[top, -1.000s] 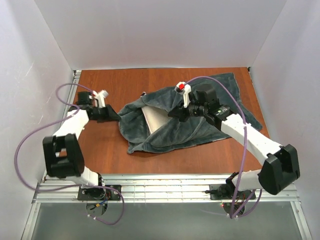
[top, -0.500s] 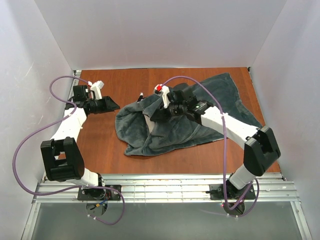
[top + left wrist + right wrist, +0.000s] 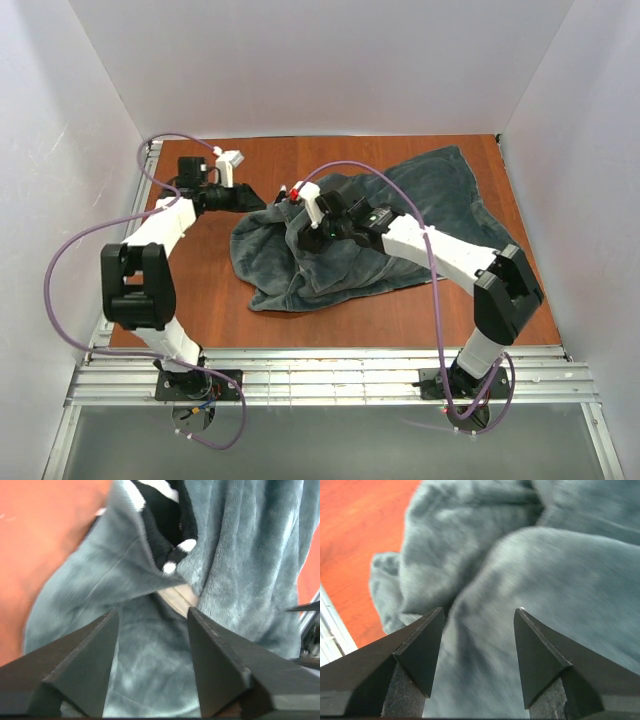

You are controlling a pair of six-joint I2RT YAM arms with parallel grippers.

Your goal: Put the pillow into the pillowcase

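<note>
The grey-teal pillowcase (image 3: 430, 195) lies rumpled across the middle of the table, with a fold of its zebra-striped face (image 3: 161, 515) showing at its opening. Of the pillow, only a cream sliver (image 3: 176, 596) shows inside that opening in the left wrist view; in the top view it is hidden. My left gripper (image 3: 258, 199) is open at the pillowcase's upper left edge, its fingers either side of grey fabric without pinching it. My right gripper (image 3: 303, 235) hovers open just above the left part of the pillowcase (image 3: 560, 570).
Bare brown table (image 3: 200, 285) shows to the left of and in front of the fabric. White walls close in the left, back and right. A metal rail (image 3: 330, 365) runs along the near edge. Purple cables loop over both arms.
Both grippers have opened. The left arm swung back and right to the pillowcase's edge. The right arm moved left across the fabric, and the pale pillow patch no longer shows from above.
</note>
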